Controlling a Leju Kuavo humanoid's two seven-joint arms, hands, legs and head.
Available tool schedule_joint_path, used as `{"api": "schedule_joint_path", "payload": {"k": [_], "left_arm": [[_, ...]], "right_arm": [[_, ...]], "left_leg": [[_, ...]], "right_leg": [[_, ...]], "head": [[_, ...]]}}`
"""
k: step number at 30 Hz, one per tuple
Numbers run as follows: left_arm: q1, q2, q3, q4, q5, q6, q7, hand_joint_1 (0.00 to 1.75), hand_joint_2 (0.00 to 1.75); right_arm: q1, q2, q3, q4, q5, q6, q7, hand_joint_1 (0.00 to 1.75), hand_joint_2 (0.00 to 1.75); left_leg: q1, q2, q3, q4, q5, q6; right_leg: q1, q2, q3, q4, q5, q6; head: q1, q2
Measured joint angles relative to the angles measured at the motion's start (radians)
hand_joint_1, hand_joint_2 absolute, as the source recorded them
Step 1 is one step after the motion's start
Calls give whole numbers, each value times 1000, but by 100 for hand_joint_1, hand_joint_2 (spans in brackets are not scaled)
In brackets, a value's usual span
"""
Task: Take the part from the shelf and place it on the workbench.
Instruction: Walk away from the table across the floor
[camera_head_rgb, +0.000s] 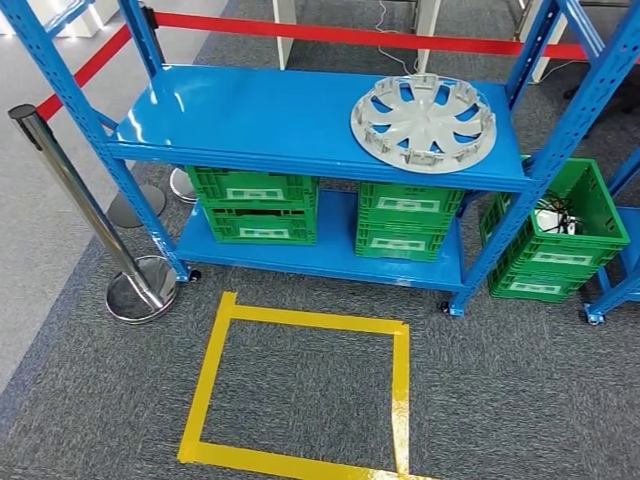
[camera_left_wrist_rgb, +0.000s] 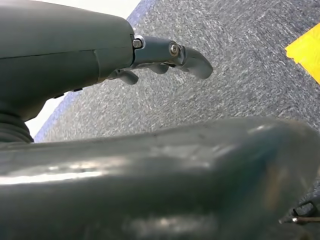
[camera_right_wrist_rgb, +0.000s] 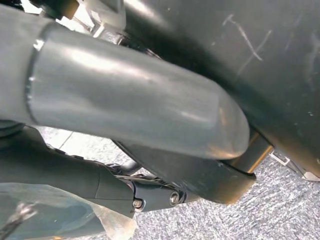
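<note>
The part (camera_head_rgb: 423, 122) is a silver-grey spoked wheel cover, flat on the shelf (camera_head_rgb: 249, 115). Left hand (camera_left_wrist_rgb: 113, 55) fingers (camera_left_wrist_rgb: 188, 56) spread over carpet, holding nothing; right hand (camera_right_wrist_rgb: 124, 110) grasp unclear.

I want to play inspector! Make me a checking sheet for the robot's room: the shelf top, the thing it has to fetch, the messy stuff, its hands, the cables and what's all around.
Surface: blue shelf top, bare apart from the part.
Job's things: grey wheel cover lying flat at the shelf top's right end; workbench nothing seen.
Clutter: green crates on the lower shelf; two more green crates, stacked, on the floor to the right.
Hands: left hand holds nothing, fingers apart, over the carpet; right hand, fingers unclear.
Cables: black cables inside the right crate.
Surroundings: grey carpet, yellow tape rectangle, chrome post with red barrier belt.
</note>
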Motion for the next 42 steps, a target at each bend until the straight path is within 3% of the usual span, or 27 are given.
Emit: {"api": "schedule_joint_path", "payload": {"k": [3,7,11,14,16,18,19,20,22,23,24,27,29,30,33,34,35,36,38,39,40,42], "left_arm": [[0,0,4,0,1,0,-9,0,0],[-1,0,7,0,0,0,-15,0,0],[-1,0,8,0,0,0,-15,0,0],[-2,-2,8,0,-1,0,-16,0,0],[-1,-3,8,0,-1,-2,-17,0,0],[1,-3,8,0,-1,-4,-17,0,0],[2,-3,8,0,-1,-4,-17,0,0],[2,-4,8,0,-1,-4,-17,0,0],[1,-5,8,0,-1,-4,-18,0,0],[1,-4,8,0,-1,-4,-18,0,0],[1,-3,9,0,-1,-4,-18,0,0],[2,-1,9,0,-1,-4,-18,0,0],[1,-1,9,0,-1,-4,-18,0,0],[0,0,9,0,-1,-4,-18,0,0],[-3,0,9,0,-1,-4,-18,0,0],[-2,0,9,0,-1,-4,-18,0,0],[-1,-1,9,0,-1,-4,-18,0,0],[1,-1,9,0,-1,-4,-18,0,0],[2,0,9,0,-3,-5,-18,0,0],[1,1,9,0,-5,-5,-18,0,0],[0,1,9,0,-6,-6,-18,0,0],[-2,2,9,0,-9,-7,-17,0,0]], "right_arm": [[2,2,0,0,3,-9,-2,0,0],[2,4,0,0,5,-12,-2,0,0],[3,6,0,0,5,-13,-2,0,0],[2,7,0,0,5,-13,-2,0,0],[0,7,0,0,6,-13,-2,0,0],[-5,6,0,-1,6,-13,-3,0,0],[-7,6,0,-1,6,-14,-3,0,0],[-9,5,0,-1,6,-14,-4,0,0],[-9,5,0,-1,6,-13,-2,0,0],[-8,5,0,-1,7,-13,-2,0,0],[-7,6,0,0,7,-13,-1,0,0],[-5,7,0,0,7,-13,-2,0,0],[-5,7,0,0,7,-14,-2,0,0],[-4,7,0,0,7,-13,-2,0,0],[1,7,0,0,7,-13,-1,0,0],[2,7,0,0,7,-13,-1,0,0],[2,7,0,0,7,-13,-1,0,0],[3,7,0,0,7,-13,-1,0,0],[4,7,0,0,7,-13,-1,0,0],[4,8,0,0,8,-13,-1,0,0],[5,8,0,0,9,-13,-1,0,0],[4,8,0,0,11,-13,-1,0,0]], "left_leg": [[1,0,6,-7,1,-2],[1,0,13,-10,-3,-14],[-1,1,13,-5,-7,-9],[7,8,29,-36,1,-5],[13,17,39,-53,6,-3],[14,26,41,-54,4,-2],[15,30,42,-53,1,-3],[16,32,45,-52,-3,-5],[20,30,51,-44,-14,-14],[19,28,52,-37,-21,-20],[18,26,51,-29,-28,-26],[14,22,47,-19,-35,-36],[14,39,43,-2,-46,-42],[14,55,28,32,-64,-47],[15,88,-73,227,-138,-54],[15,89,-101,273,-143,-54],[15,89,-115,285,-129,-51],[14,89,-108,256,-94,-46],[9,94,-63,137,-12,-28],[4,97,-41,84,11,-19],[-1,101,-25,48,15,-11],[-5,103,-12,23,-2,-7]], "right_leg": [[2,0,-1,0,-2,-4],[3,-1,-2,0,-6,-12],[1,-1,2,-4,-6,-8],[6,-9,4,3,-18,0],[7,-29,-38,87,-66,7],[6,-40,-112,215,-118,16],[6,-42,-136,252,-122,19],[4,-43,-141,251,-104,23],[-2,-42,-97,143,-25,31],[-5,-36,-69,80,5,34],[-8,-31,-48,35,21,30],[-8,-26,-32,15,18,0],[-8,-33,-26,14,16,-14],[-9,-39,-21,14,14,-21],[-7,-58,-10,13,3,-35],[-6,-62,-6,13,-2,-36],[-5,-65,0,13,-7,-36],[-4,-66,8,13,-13,-36],[-1,-68,24,12,-26,-33],[1,-69,28,11,-32,-30],[1,-72,29,10,-37,-26],[3,-78,29,4,-42,-16]], "head": [[0,0],[1,0],[0,0],[2,0],[6,0],[6,0],[6,0],[6,0],[6,0],[9,0],[10,0],[9,0],[6,0],[3,0],[-3,0],[-3,0],[-3,0],[-3,0],[-3,0],[-3,0],[-3,0],[-4,0]]}}
